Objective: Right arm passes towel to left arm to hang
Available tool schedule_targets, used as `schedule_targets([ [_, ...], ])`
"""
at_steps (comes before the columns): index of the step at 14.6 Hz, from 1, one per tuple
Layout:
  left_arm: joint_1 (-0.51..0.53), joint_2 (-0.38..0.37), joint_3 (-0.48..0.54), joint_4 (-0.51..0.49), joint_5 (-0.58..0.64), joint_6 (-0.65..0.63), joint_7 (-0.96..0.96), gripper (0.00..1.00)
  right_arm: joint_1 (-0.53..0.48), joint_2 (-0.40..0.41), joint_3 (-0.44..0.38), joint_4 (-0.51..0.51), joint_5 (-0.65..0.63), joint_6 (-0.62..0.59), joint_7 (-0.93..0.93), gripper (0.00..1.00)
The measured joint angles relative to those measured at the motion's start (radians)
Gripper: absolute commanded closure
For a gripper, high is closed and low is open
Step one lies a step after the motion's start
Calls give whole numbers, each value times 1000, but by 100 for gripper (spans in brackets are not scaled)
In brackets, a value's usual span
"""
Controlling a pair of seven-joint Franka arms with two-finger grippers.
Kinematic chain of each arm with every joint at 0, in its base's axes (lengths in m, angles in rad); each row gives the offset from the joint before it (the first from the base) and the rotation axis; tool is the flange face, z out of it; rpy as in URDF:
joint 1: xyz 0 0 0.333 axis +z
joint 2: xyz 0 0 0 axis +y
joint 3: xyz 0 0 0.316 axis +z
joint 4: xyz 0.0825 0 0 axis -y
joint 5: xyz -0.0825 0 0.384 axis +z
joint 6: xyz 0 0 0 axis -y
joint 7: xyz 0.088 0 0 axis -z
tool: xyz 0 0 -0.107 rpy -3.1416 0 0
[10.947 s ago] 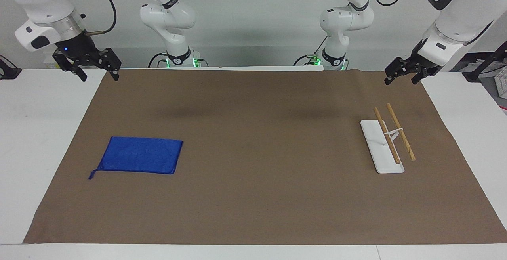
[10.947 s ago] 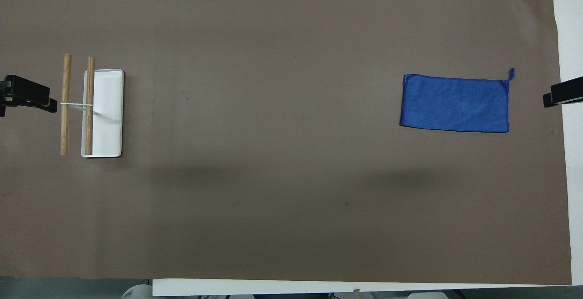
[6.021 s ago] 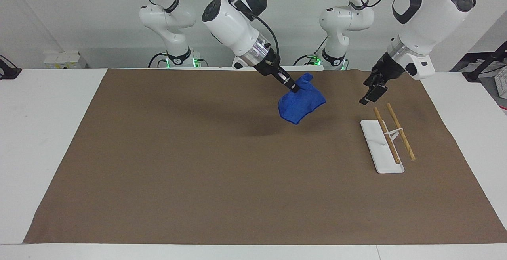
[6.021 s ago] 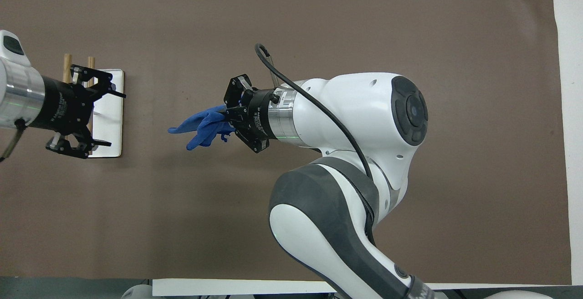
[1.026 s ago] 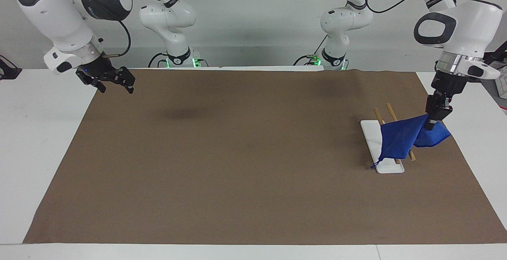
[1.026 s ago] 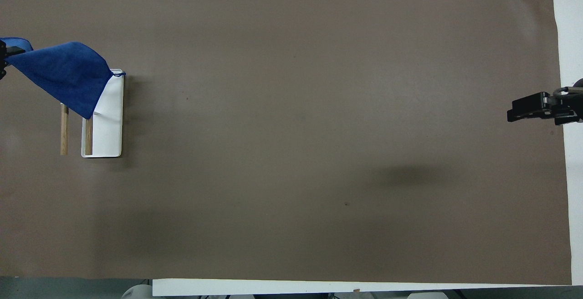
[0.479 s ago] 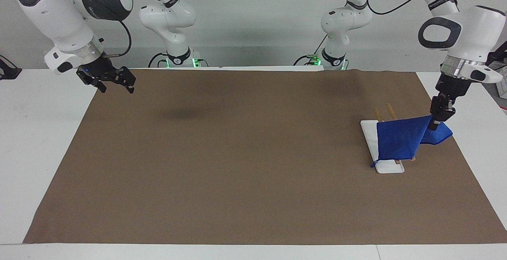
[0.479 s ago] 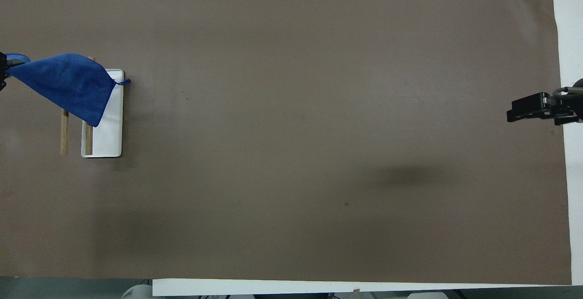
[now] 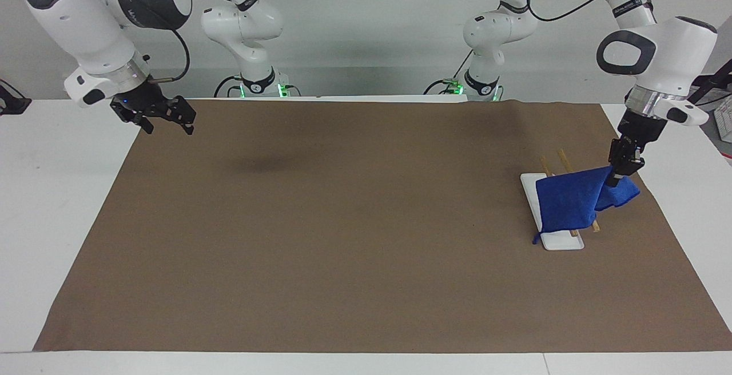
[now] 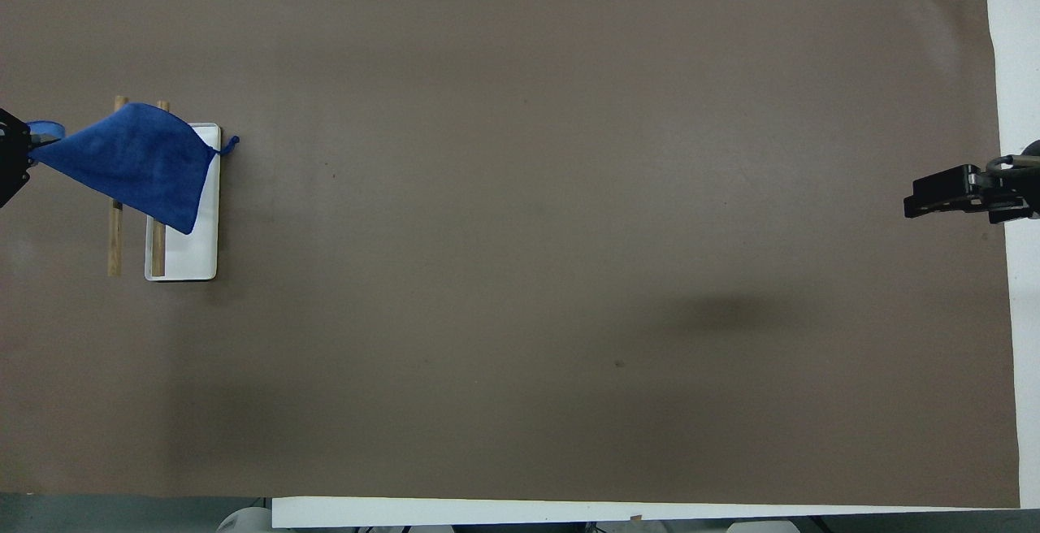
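Note:
The blue towel is draped over the two wooden bars of the white rack, with one corner still held up. It also shows in the overhead view, spread over the rack. My left gripper is shut on that raised corner, just above the rack's outer bar at the left arm's end of the table; only its edge shows in the overhead view. My right gripper waits open and empty over the mat's edge at the right arm's end, also in the overhead view.
A brown mat covers most of the white table. The towel's thin loop hangs down beside the rack's base. The two arms' bases stand at the table's robot-side edge.
My left gripper has shifted with the towel corner toward the middle of the table and along the bars, so the towel now covers more of the rack. The right arm has not moved.

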Motion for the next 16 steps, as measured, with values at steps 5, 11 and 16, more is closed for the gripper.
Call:
schedule_targets([
  [5, 39, -3, 0, -5, 0, -1, 61, 1, 0, 0, 0, 0, 0, 0, 0, 0],
  [11, 65, -4, 1, 30, 8, -37, 74, 0, 0, 0, 0, 0, 0, 0, 0, 0],
  [16, 75, 25, -6, 236, 219, -312, 80, 0, 0, 0, 0, 0, 0, 0, 0, 0],
])
